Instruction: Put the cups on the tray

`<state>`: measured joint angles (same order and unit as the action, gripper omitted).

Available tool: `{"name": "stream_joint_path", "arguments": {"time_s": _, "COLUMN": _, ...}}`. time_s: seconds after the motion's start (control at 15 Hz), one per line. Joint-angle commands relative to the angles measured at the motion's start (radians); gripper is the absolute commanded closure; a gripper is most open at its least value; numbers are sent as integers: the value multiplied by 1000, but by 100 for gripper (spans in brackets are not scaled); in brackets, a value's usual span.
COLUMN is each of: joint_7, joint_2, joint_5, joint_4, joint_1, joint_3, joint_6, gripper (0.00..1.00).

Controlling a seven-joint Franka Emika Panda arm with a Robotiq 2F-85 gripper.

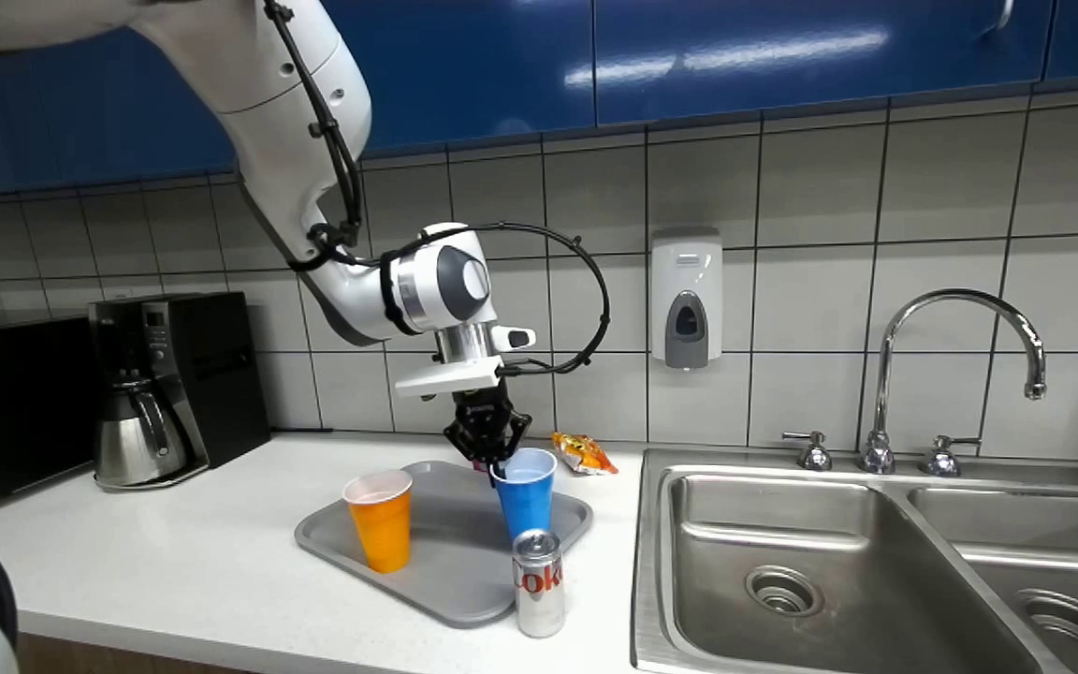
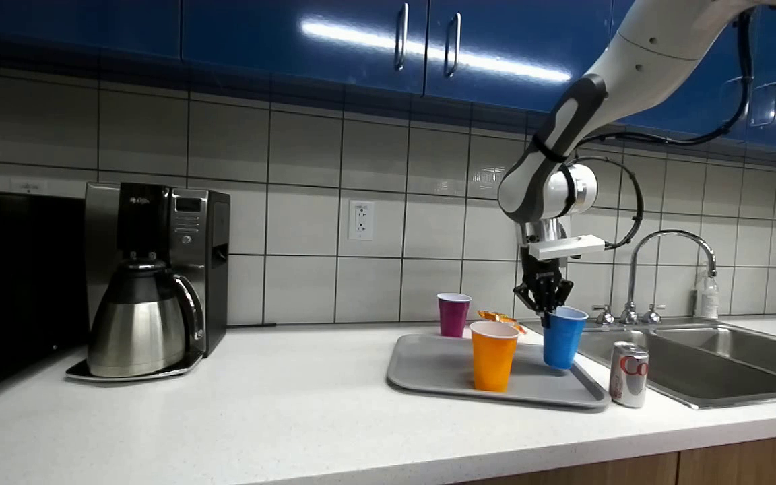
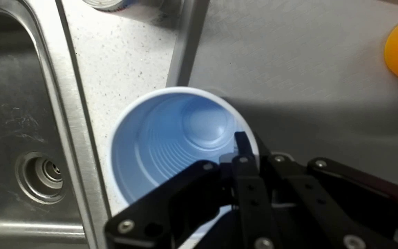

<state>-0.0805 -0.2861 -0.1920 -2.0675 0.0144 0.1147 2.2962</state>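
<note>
Black gripper (image 2: 547, 318) is pointing down right of centre in an exterior view, jaws clamping the blue cup (image 2: 564, 343) by its wall. Near the centre of the wrist view, one finger (image 3: 243, 142) is sitting inside the white rim, its mate outside. The blue cup is leaning slightly over the right part of the grey tray (image 2: 435, 364); whether its base is touching, can't tell. The orange cup (image 2: 494, 357) is standing on the tray near its front edge, and is poking in at the upper right of the wrist view. A purple cup (image 2: 453, 318) is standing at the tray's far edge, just right of centre; on it or behind it, can't tell. A metal can (image 1: 539, 585) is standing on the counter (image 1: 174, 543) just beside the tray, lower centre in an exterior view. A snack packet (image 1: 584, 454) is lying behind the blue cup, near the tiled wall (image 1: 810, 295). A double sink (image 1: 656, 524) is filling the lower right, faucet (image 1: 884, 374) arching over it; a soap dispenser (image 1: 687, 300) is hanging on the wall, right of centre. A coffee maker (image 2: 189, 256) is standing at left, holding a carafe (image 2: 139, 330). White arm (image 2: 637, 74) is hanging in from the upper right, blue cabinets (image 2: 307, 60) running along the top.
</note>
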Motion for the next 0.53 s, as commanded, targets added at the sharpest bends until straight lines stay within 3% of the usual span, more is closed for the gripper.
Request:
{"name": "stream_joint_path", "arguments": {"time_s": 0.0, "joint_7": -40, "joint_2": -17, "joint_5": -33, "joint_4": 27, "joint_1": 3, "joint_3": -7, "joint_6": -39, "gripper": 99}}
{"name": "stream_joint_path", "arguments": {"time_s": 0.47, "joint_7": -62, "joint_2": -43, "joint_5": -50, "joint_4": 36, "joint_1": 21, "joint_3": -5, "joint_6": -57, "gripper": 99}}
